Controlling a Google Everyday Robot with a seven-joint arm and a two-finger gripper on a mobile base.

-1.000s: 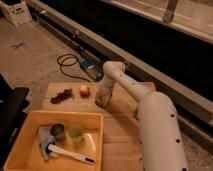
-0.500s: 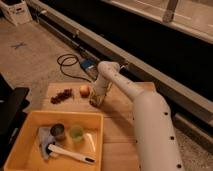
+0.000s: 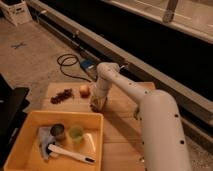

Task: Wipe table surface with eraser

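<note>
The table surface [image 3: 125,130] is a light tan plank top. My gripper [image 3: 96,104] points down onto it near its far middle, just right of a small round fruit [image 3: 84,90]. It is shut on the eraser [image 3: 94,107], a small dark block at its tips that rests against the wood. The pale arm reaches in from the lower right and hides the planks beneath it.
A yellow bin [image 3: 20,142] sits at the near left, holding a can, a green cup, a blue pad and a white brush. A dark reddish cluster [image 3: 61,96] lies left of the fruit. A cable coils on the floor beyond the far edge.
The gripper has slid a little to the left and toward the near side over the table, with the dark block still at its tips. The fruit and the bin have not moved.
</note>
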